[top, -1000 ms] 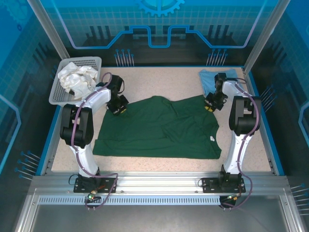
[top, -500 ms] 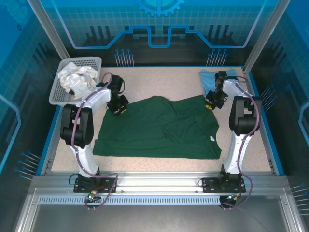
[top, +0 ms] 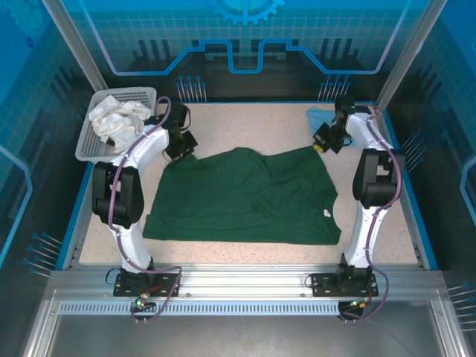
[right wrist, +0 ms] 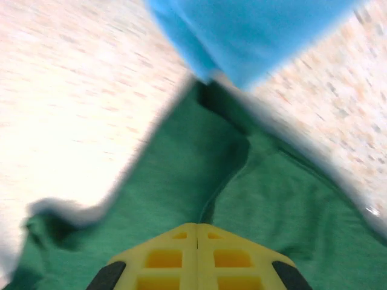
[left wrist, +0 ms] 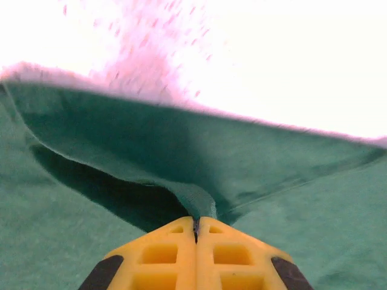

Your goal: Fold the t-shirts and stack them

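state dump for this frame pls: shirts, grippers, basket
green t-shirt: spread out unfolded, centre
light blue t-shirt: far right side
left gripper: shut on green t-shirt's far left edge
right gripper: shut on its far right corner
basket: far left, white cloth inside
fold: not started

This is looking like a robotics lab cell. Aluminium framing (top: 238, 281) is boxing in a speckled table (top: 253, 126), with blue gear-printed panels (top: 245, 30) walling it.
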Robot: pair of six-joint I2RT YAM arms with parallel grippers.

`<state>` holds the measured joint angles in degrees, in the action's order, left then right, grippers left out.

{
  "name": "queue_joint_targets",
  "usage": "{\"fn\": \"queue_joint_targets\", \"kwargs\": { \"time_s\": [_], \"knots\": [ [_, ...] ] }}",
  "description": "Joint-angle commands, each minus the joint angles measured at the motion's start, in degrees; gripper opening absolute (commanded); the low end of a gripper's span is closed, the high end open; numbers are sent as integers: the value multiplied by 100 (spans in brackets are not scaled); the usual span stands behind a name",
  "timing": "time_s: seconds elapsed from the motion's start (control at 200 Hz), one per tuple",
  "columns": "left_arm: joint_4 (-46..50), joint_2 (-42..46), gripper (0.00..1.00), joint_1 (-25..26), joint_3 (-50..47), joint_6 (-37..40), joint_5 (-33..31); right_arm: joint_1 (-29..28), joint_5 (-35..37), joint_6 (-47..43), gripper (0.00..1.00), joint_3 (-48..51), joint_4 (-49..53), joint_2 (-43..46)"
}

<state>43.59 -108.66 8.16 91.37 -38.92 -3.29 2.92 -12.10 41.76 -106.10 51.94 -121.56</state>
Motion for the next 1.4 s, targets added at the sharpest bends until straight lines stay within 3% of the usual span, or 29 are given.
{"fn": "queue_joint_targets", "kwargs": {
  "time_s": [0.0, 0.28, 0.61, 0.78, 0.995, 1.396],
  "knots": [
    [-45, -195, 0, -130, 605, 497, -409, -21, -450, 391, 0, -847, 200, -265],
    [-125, -694, 0, -621, 1050, 530, -228, -2, -886, 1315, 0, -2880, 686, -1388],
    [-242, -839, 0, -1137, 658, 569, 46, -21, -1108, 1643, 0, -3303, 907, -1476],
    [-391, -841, 0, -1342, 425, 793, 453, -22, -1213, 1304, 0, -2856, 1249, -902],
    [-427, -878, 0, -1454, 341, 1206, 1066, 56, -1234, 934, 0, -1562, 1494, 184],
    [-88, -277, 0, -1554, -38, 1994, 975, 182, -1269, -10, 0, 9, 2433, 1510]
  ]
}}
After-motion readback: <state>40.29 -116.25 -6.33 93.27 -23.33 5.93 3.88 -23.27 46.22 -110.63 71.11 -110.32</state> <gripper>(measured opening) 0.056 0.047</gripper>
